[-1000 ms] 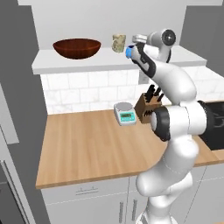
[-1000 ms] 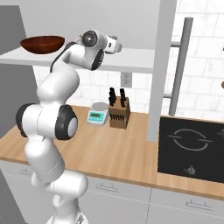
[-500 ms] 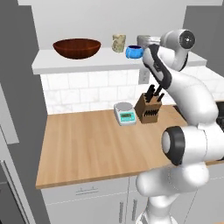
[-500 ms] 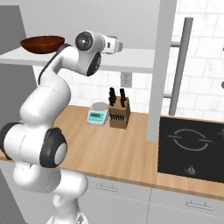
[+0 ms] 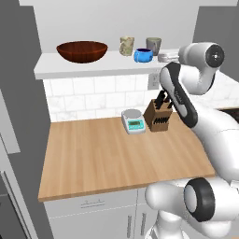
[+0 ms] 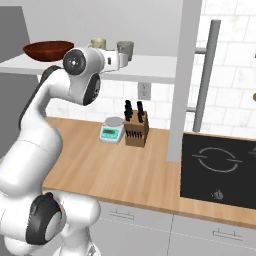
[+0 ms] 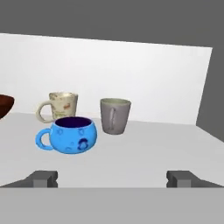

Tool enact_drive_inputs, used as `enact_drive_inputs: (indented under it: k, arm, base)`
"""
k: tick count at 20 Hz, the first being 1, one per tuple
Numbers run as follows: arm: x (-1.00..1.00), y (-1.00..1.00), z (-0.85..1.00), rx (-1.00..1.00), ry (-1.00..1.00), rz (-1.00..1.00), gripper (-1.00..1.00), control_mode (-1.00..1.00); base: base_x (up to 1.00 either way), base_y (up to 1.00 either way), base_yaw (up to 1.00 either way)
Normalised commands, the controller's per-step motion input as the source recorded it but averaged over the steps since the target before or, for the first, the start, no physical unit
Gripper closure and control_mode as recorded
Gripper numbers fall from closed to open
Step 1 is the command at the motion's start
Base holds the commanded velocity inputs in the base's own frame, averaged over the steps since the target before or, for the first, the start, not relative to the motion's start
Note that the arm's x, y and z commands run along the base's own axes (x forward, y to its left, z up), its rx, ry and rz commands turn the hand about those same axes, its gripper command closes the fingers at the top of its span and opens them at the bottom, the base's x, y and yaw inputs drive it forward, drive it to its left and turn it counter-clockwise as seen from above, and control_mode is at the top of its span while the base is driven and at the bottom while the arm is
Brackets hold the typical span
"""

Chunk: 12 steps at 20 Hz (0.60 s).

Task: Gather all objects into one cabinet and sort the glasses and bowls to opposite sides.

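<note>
both tool [image 7: 112, 179] fingertips [image 7: 43, 178] spread wide, holding nothing.

Ahead-left of the gripper [image 7: 111, 180] on the wide white shelf slab [image 7: 144, 151]: glossy blue mug [image 7: 72, 134]; behind it, beige speckled tumbler [image 7: 62, 105] and grey mug [image 7: 114, 115].

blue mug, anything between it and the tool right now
Nothing visible. In the hand view the blue mug sits on bare shelf ahead of the open tool; the grey mug and beige cup stand behind it.
</note>
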Motion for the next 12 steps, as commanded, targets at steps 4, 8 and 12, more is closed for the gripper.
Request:
enact_drive_inputs:
  k: [4, 8, 12]
  arm:
    - [-1.0, 0.29, 0.22, -0.07, 0.0, 0.02, -1.0, -1.0]
    - [-1.0, 0.14, 0.44, 0.0, 0.0, 0.0, -1.0, -1.0]
    - [-1.0, 0.05, 0.61, 0.01, 0.01, 0.0, -1.0, -1.0]
  base:
    - [0.0, 0.0, 0.0]
    - [0.0, 0.0, 0.0]
    - [0.0, 0.0, 0.0]
